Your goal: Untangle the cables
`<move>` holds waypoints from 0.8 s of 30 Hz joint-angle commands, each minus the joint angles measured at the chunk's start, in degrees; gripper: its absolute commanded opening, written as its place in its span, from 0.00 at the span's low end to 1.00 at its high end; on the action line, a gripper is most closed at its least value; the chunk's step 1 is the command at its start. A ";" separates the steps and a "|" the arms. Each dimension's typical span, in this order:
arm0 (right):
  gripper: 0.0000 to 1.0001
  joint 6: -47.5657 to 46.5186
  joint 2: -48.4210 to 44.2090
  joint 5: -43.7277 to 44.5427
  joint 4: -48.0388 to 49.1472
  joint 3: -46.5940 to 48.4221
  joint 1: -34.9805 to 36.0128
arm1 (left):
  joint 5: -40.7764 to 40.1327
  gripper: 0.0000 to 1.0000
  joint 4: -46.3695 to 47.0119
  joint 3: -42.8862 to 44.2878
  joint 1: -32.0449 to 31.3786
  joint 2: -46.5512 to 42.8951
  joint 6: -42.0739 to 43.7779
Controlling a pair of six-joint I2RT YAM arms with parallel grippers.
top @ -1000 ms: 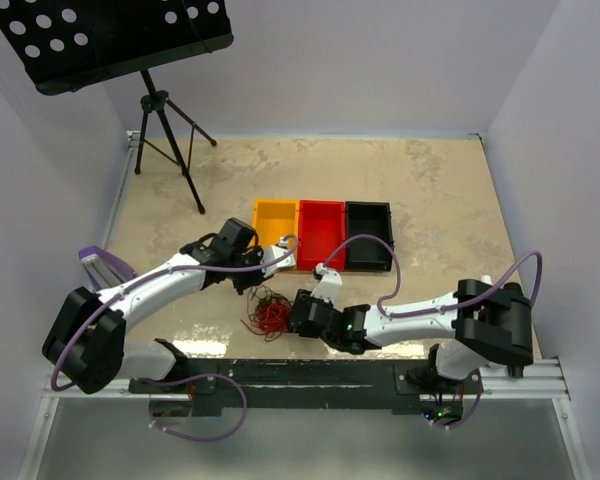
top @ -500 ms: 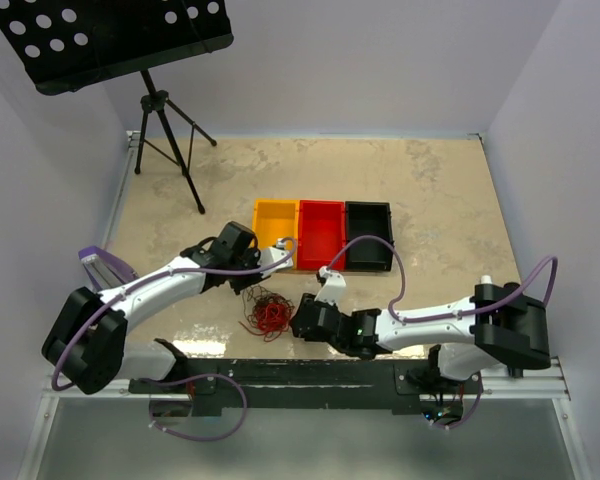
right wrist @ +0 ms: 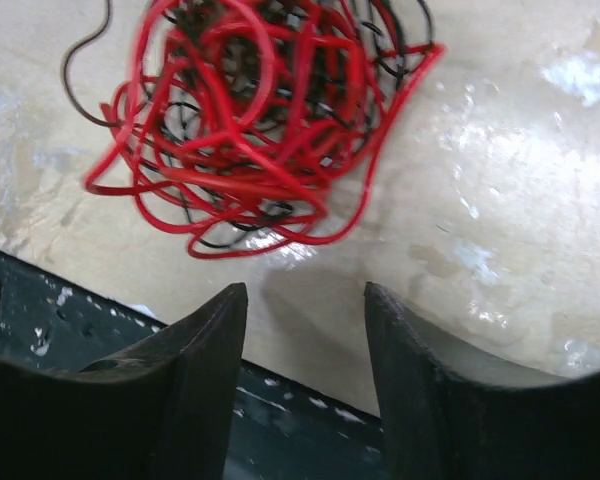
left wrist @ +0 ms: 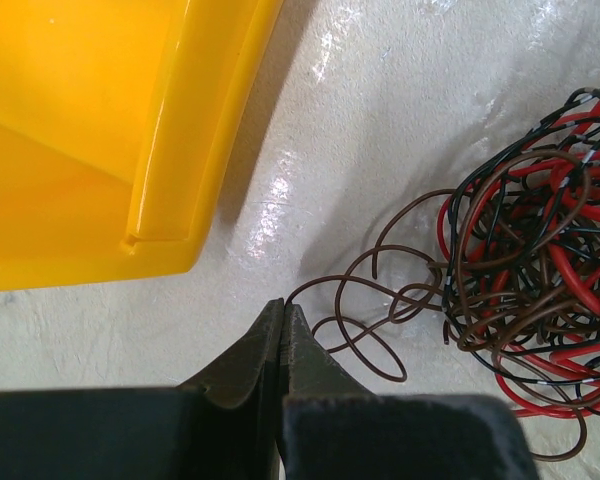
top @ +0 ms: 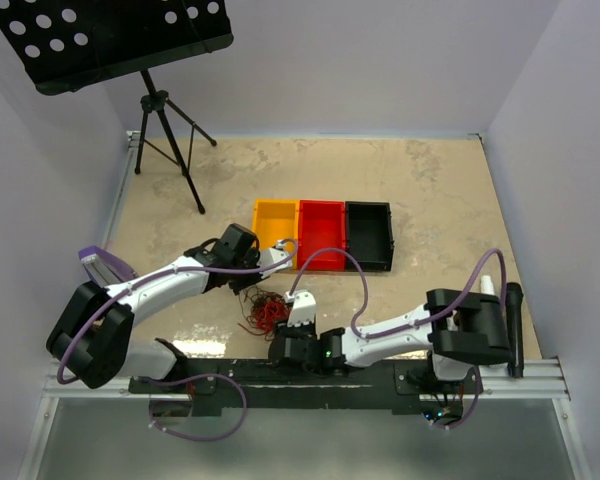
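The cables (top: 267,312) lie as one tangle of red, black and brown wires on the table in front of the bins. In the left wrist view the tangle (left wrist: 540,250) is at the right, with loose brown loops running from it to my fingertips. My left gripper (left wrist: 282,305) (top: 248,284) is shut, and the end of a brown cable (left wrist: 365,335) goes in at its tip. My right gripper (right wrist: 305,290) (top: 278,346) is open and empty, low at the table's near edge, just short of the tangle (right wrist: 250,120).
A yellow bin (top: 276,203) (left wrist: 170,150), a red bin (top: 320,203) and a black bin (top: 369,206) stand in a row behind the tangle. A music stand (top: 165,140) is at the back left. The black mounting rail (top: 310,372) (right wrist: 40,320) runs along the near edge.
My right arm has moved slightly back toward the near edge, and its gripper now sits just below the tangle and to its right. The left arm has barely moved.
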 commanded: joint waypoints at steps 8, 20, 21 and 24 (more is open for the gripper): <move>0.59 1.51 2.80 13.13 -7.24 7.08 1.57 | -0.44 0.00 1.23 -0.70 0.31 -0.88 -0.72; 0.53 -4.56 0.33 7.59 2.88 4.79 6.58 | -0.44 0.00 1.06 -0.79 0.23 -1.32 -0.81; 0.52 -4.21 0.94 7.59 2.79 5.06 6.67 | -0.52 0.00 1.06 -0.79 0.31 -1.32 -0.81; 0.51 -2.90 3.05 8.38 1.92 6.99 6.76 | -0.44 0.00 0.88 -0.70 0.23 -1.40 -0.81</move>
